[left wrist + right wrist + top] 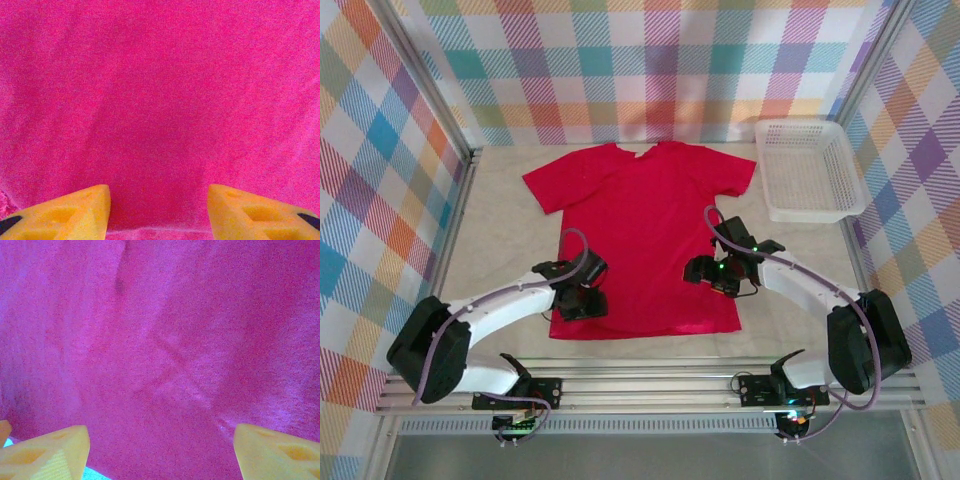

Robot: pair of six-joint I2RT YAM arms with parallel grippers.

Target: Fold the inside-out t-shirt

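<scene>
Hanging with jaws apart over the near hem of the bright red soft-fabric t-shirt [642, 215], the left gripper [582, 301] [159, 201] and right gripper [706, 270] [161, 442] could have pinched one layer only, skewing the fold.

A robot test cell in a lab: aluminium frame rails [650, 385], plaid fabric walls [640, 60], pale tabletop [500, 230].

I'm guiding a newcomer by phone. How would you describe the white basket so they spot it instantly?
Look at the pale table walled by checkered cloth. At its far right corner, just right of the red t-shirt, sits the basket. It is the one white, rigid, mesh-sided rectangular tray, unlike the flat, soft shirt beside it.
</scene>
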